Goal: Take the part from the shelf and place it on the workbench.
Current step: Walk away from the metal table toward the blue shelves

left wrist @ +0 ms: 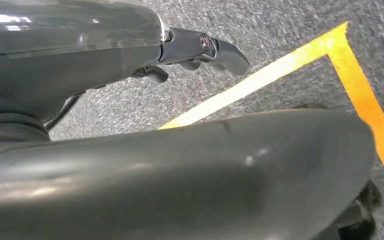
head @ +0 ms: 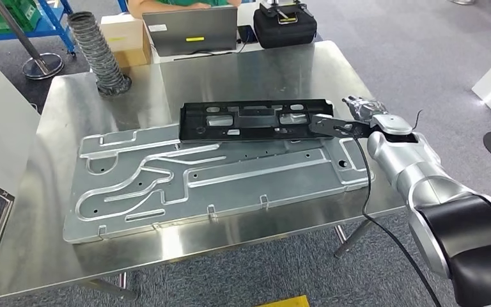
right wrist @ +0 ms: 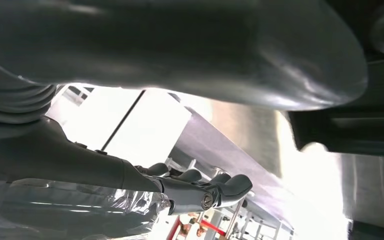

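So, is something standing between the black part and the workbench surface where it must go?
Yes. The black part, held at its end by the right hand, lies over the large silver panel covering much of the workbench.

Up top, an open grey laptop [head: 194,31] sits center, a black case [head: 285,27] just right of it. A cardboard box [head: 126,39] and ribbed grey hose [head: 100,54] occupy the upper left. Blue rack [head: 19,16] in the far corner.

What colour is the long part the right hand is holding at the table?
Black, clearest in the head view: the part.
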Action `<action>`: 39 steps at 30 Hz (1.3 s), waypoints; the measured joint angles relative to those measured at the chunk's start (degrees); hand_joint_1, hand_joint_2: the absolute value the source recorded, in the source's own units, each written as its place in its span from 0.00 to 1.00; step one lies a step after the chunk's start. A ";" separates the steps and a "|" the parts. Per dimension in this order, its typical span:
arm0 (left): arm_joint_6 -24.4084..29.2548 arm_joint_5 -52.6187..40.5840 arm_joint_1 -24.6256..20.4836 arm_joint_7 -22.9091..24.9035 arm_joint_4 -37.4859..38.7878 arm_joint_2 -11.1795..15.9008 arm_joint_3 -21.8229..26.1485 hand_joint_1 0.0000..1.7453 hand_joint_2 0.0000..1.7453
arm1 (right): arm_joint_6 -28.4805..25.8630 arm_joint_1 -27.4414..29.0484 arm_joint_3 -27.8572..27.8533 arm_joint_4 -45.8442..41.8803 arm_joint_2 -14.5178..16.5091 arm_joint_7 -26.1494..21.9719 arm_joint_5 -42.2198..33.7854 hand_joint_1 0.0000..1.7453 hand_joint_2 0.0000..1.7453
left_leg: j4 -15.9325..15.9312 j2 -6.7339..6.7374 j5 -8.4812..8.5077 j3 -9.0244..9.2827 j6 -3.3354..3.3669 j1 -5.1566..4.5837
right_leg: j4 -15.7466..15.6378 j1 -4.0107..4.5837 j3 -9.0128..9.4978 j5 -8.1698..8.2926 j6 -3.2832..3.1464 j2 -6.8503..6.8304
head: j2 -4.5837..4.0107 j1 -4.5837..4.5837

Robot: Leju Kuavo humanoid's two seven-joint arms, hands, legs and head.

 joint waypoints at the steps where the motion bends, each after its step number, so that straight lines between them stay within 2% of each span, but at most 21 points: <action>1: -0.01 -0.04 -0.01 0.01 -0.01 -0.06 -0.01 0.00 0.00 | 0.12 -0.12 0.00 0.00 -0.12 -0.03 0.03 0.00 0.00 | -0.35 0.03 0.29 0.07 0.32 0.10 | 0.27 -0.04 -0.11 -0.34 0.31 -0.01 | 0.00 0.00; 3: -0.04 -0.14 -0.15 0.01 -0.01 -0.18 -0.03 0.00 0.00 | 0.36 -0.47 0.01 0.01 -0.44 -0.07 0.05 0.00 0.00 | -1.06 0.12 0.90 0.12 0.94 0.32 | 3.85 -0.11 -1.60 -2.92 0.78 -0.03 | 0.00 0.01; 5: -0.14 -0.15 -0.25 0.01 -0.01 -0.27 -0.04 0.00 0.00 | 0.55 -0.69 0.09 0.12 -0.70 -0.08 0.05 0.00 0.00 | -1.10 0.15 1.11 -0.08 1.17 0.27 | 11.54 -0.16 -4.83 -6.90 1.15 -0.06 | 0.00 0.01; 7: -0.28 -0.09 -0.24 0.02 0.00 -0.33 -0.04 0.00 0.00 | 0.63 -0.67 0.24 0.28 -0.82 -0.08 0.05 0.00 0.00 | -0.92 0.16 1.19 -0.29 1.16 0.25 | 16.21 -0.24 -6.72 -8.21 1.42 -0.08 | 0.00 0.01; 8: -0.37 -0.05 -0.25 0.03 -0.01 -0.37 -0.04 0.00 0.00 | 0.64 -0.68 0.31 0.32 -0.84 -0.08 0.05 0.00 0.00 | -0.75 0.15 1.20 -0.38 1.10 0.25 | 15.27 -0.33 -6.11 -7.23 1.47 -0.09 | 0.00 0.01; 10: -0.51 0.04 -0.31 0.03 -0.01 -0.51 -0.04 0.00 0.00 | 0.63 -0.83 0.35 0.33 -0.85 -0.08 0.05 0.00 0.00 | -0.19 0.13 1.04 -0.59 0.83 0.27 | 7.92 -0.58 -2.21 -3.75 1.49 -0.14 | 0.00 0.01; 12: -0.58 0.07 -0.43 0.03 -0.01 -0.63 -0.03 0.00 0.00 | 0.62 -1.05 0.39 0.32 -0.85 -0.12 0.07 0.00 0.00 | 0.52 0.04 0.88 -1.06 0.27 0.10 | 1.82 -0.44 0.73 -1.73 1.06 -0.10 | 0.00 0.01; 16: -0.63 0.10 -0.37 0.08 -0.02 -0.66 -0.02 0.00 0.00 | 0.60 -1.15 0.65 0.34 -0.85 -0.22 0.10 0.00 0.00 | 0.97 -0.03 0.87 -1.85 -0.95 0.04 | 0.80 -0.22 0.47 -1.05 -0.52 -0.02 | 0.00 0.00; 17: -0.66 0.10 -0.38 0.09 -0.02 -0.68 -0.02 0.00 0.00 | 0.57 -1.19 0.74 0.33 -0.84 -0.25 0.11 0.00 0.00 | 2.03 -0.01 -0.11 -2.30 -1.26 0.09 | 0.70 -0.31 0.30 -0.79 -0.94 -0.08 | 0.00 0.00; 19: -0.72 0.10 -0.42 0.13 -0.02 -0.74 -0.02 0.00 0.00 | 0.54 -1.25 0.86 0.31 -0.84 -0.25 0.12 0.00 0.00 | 7.31 0.06 -3.98 -4.29 -1.76 0.24 | 0.57 -0.39 -0.09 -0.34 -1.59 -0.24 | 0.00 0.01; 21: -0.73 0.10 -0.43 0.15 -0.01 -0.77 -0.02 0.00 0.00 | 0.52 -1.24 0.95 0.36 -0.85 -0.25 0.13 0.00 0.00 | 14.24 0.06 -7.67 -6.63 -2.00 0.31 | 0.60 -0.26 -0.63 0.03 -1.82 -0.32 | 0.00 0.00; 22: -0.75 0.10 -0.43 0.16 -0.01 -0.77 -0.02 0.00 0.00 | 0.51 -1.22 1.02 0.39 -0.85 -0.25 0.14 0.00 0.00 | 16.07 0.06 -8.31 -6.99 -2.00 0.32 | 0.62 -0.19 -0.91 0.24 -1.85 -0.33 | 0.00 0.00; 24: -0.83 0.14 -0.45 0.20 -0.01 -0.77 -0.02 0.00 0.00 | 0.48 -1.18 1.13 0.46 -0.84 -0.25 0.17 0.00 0.00 | 13.43 0.06 -6.67 -4.62 -1.62 0.27 | 0.64 -0.03 -1.34 0.65 -1.77 -0.28 | 0.00 0.00; 26: -0.89 0.21 -0.61 0.25 -0.01 -0.77 -0.02 0.00 0.00 | 0.43 -1.18 1.16 0.46 -0.83 -0.24 0.19 0.00 0.00 | 5.57 0.06 -3.89 0.23 -0.76 0.01 | 0.65 0.13 -1.56 1.03 -1.50 -0.25 | 0.00 0.01; 28: -0.89 0.37 -0.83 0.33 -0.02 -0.77 -0.02 0.00 0.00 | 0.38 -1.22 1.17 0.48 -0.84 -0.19 0.18 0.00 0.00 | 0.91 0.02 -2.82 2.71 -0.18 -0.32 | 0.68 0.16 -1.83 1.49 -0.90 -0.29 | 0.00 0.01; 31: -0.82 0.52 -0.87 0.48 -0.01 -0.82 0.00 0.00 0.00 | 0.33 -1.17 1.19 0.49 -0.77 -0.08 0.16 0.00 0.00 | -0.05 0.07 -1.88 2.49 0.36 -0.41 | 0.58 -0.05 -2.20 2.12 0.25 -0.30 | 0.00 0.00; 32: -0.80 0.53 -0.92 0.52 -0.01 -0.86 0.01 0.00 0.00 | 0.31 -1.18 1.20 0.50 -0.75 -0.04 0.15 0.00 0.00 | -0.46 0.17 -1.30 2.34 0.69 -0.30 | 1.08 -0.09 -2.50 1.43 0.52 -0.28 | 0.00 0.00; 34: -0.78 0.54 -1.12 0.57 -0.01 -0.95 0.01 0.00 0.00 | 0.27 -1.25 1.20 0.55 -0.76 0.02 0.13 0.00 0.00 | -1.09 0.37 -0.10 1.62 1.18 -0.10 | 5.42 -0.22 -4.16 -2.53 0.89 -0.23 | 0.00 0.01; 36: -0.74 0.54 -1.17 0.60 0.00 -0.96 0.01 0.00 0.00 | 0.27 -1.14 1.21 0.63 -0.78 0.05 0.12 0.00 0.00 | -0.99 0.36 0.76 0.33 1.37 -0.11 | 12.82 -0.26 -6.47 -7.14 1.25 -0.23 | 0.00 0.01; 37: -0.72 0.54 -1.13 0.61 0.01 -0.97 0.01 0.00 0.00 | 0.26 -1.01 1.22 0.68 -0.78 0.05 0.12 0.00 0.00 | -0.82 0.37 1.15 -0.36 1.33 -0.11 | 15.41 -0.30 -6.95 -8.13 1.42 -0.23 | 0.00 0.01; 39: -0.69 0.54 -1.09 0.62 0.01 -1.01 0.01 0.00 0.00 | 0.25 -0.84 1.24 0.74 -0.78 0.05 0.12 0.00 0.00 | -0.24 0.37 1.77 -1.75 1.11 -0.04 | 14.56 -0.49 -4.93 -6.81 1.65 -0.25 | 0.00 0.01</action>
